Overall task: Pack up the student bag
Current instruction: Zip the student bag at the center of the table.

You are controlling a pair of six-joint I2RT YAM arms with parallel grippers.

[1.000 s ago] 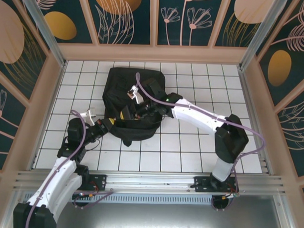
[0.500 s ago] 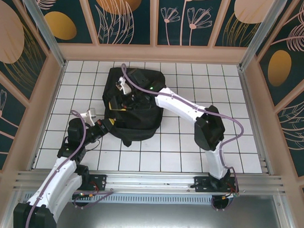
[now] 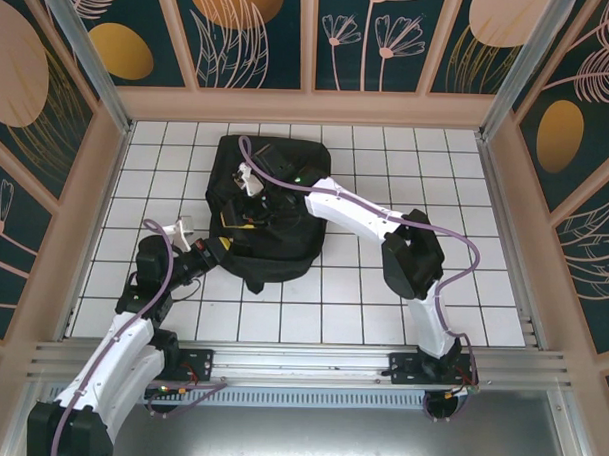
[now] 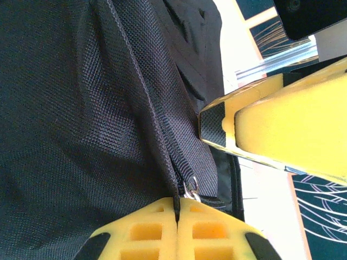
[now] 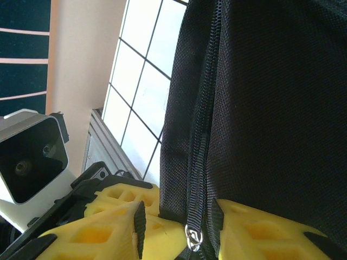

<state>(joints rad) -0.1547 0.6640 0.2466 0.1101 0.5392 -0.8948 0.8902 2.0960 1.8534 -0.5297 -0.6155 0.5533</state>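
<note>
Seam of student bag (image 3: 284, 252), pinched in left end effector (image 4: 176, 208), between open fingers of right end effector (image 5: 176, 227)

The student bag (image 3: 274, 242) is black woven fabric with a black zipper. The bench (image 3: 382, 291) is white tile with a dark grid. The fingers (image 4: 135, 233) are yellow with black tips. The cables (image 3: 462, 246) are purple. The walls (image 3: 335, 64) are dark teal with orange and peach leaf motifs.

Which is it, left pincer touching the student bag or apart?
Touching. The left wrist view shows the left pincer shut on the student bag, with the zipper seam pinched between its closed jaws.
</note>
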